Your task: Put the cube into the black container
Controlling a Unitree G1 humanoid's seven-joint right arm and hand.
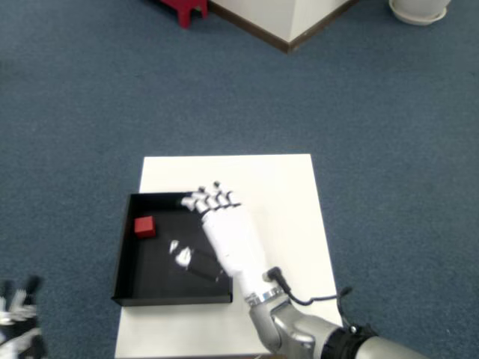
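The red cube [144,226] lies inside the black container [129,247], near its left wall. My right hand [224,228] is white and hovers over the container's right side, palm down, fingers spread and pointing away from me. It holds nothing. Its thumb [183,256] reaches down into the tray, well apart from the cube. The other hand [16,321] shows only as dark fingertips at the lower left edge of the head view.
The container sits on a small white table [277,202] surrounded by blue carpet. A red object [182,9] stands at the top, a white wall corner [288,22] beside it, and a white round base [419,10] at the top right.
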